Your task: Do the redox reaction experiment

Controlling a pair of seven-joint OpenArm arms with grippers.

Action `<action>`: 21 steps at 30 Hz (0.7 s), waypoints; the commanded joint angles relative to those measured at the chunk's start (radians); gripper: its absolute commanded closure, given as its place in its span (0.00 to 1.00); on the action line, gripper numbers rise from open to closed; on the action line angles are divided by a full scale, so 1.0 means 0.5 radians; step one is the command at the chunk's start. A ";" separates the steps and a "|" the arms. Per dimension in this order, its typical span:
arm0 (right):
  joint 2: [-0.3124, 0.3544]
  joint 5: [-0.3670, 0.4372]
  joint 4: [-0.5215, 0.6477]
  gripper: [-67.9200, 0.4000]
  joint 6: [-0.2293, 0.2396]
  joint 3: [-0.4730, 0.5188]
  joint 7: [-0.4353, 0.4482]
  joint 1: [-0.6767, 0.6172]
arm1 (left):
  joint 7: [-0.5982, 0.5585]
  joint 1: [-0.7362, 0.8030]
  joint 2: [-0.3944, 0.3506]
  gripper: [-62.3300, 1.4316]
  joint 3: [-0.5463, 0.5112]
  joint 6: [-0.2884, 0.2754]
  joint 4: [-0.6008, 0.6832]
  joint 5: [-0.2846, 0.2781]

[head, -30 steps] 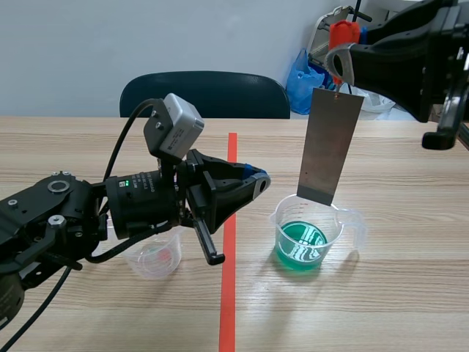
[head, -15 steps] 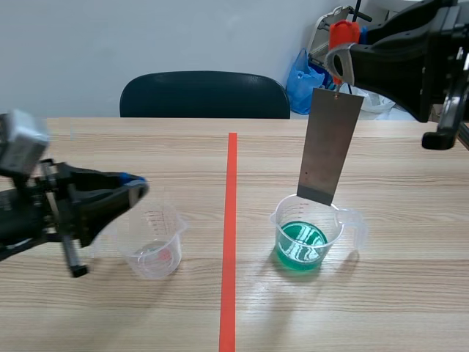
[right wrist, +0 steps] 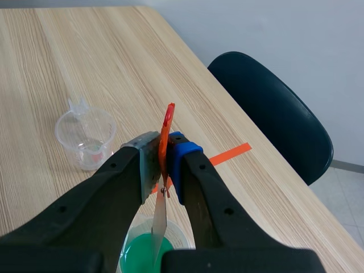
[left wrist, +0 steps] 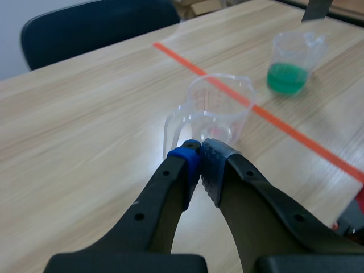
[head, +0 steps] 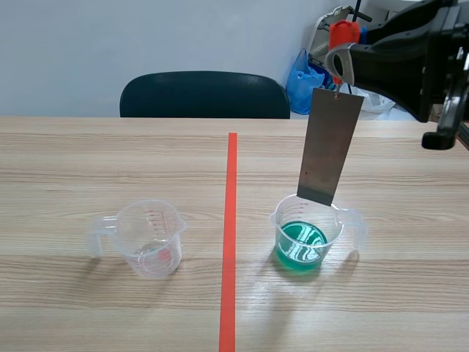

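Lower your right gripper (right wrist: 162, 159) straight and slowly, so the plate (head: 330, 147) enters the green beaker (head: 308, 236) without swinging or knocking the rim. Its jaws pinch the orange clip (right wrist: 167, 128) from which the plate hangs, a flat, dull grey strip with its lower edge about at the rim. Your left gripper (left wrist: 200, 156) is closed on nothing, with the clear beaker (left wrist: 219, 111) just ahead.

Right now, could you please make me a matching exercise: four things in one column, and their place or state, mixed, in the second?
1. metal strip
2. clear cup
3. left hand
4. cup of green liquid

A. left of the tape line
B. shut on nothing
C. right of the tape line
D. hanging by an orange clip in the right hand

Pairs: 1-D, 2-A, 3-B, 4-C.
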 commanded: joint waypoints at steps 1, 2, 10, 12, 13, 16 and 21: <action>0.027 0.029 0.029 0.99 0.012 0.022 0.044 0.018 | -0.134 0.117 0.101 0.93 -0.066 0.027 0.008 0.026; 0.027 0.029 0.029 0.99 0.012 0.022 0.044 0.018 | -0.207 0.214 0.141 0.93 -0.131 0.035 0.008 0.067; 0.027 0.029 0.029 0.99 0.012 0.022 0.045 0.018 | -0.476 0.635 0.438 0.64 -0.422 0.072 0.008 0.266; 0.027 0.030 0.029 0.99 0.012 0.022 0.045 0.018 | -0.491 0.635 0.507 0.50 -0.459 0.072 0.008 0.267; 0.027 0.029 0.029 0.99 0.012 0.022 0.045 0.018 | -0.491 0.635 0.539 0.44 -0.475 0.073 0.008 0.265; 0.027 0.029 0.029 0.99 0.012 0.022 0.045 0.018 | -0.492 0.635 0.656 0.16 -0.528 0.072 -0.026 0.256; 0.027 0.030 0.029 0.99 0.012 0.022 0.046 0.018 | -0.517 0.635 0.784 0.00 -0.561 0.072 -0.041 0.198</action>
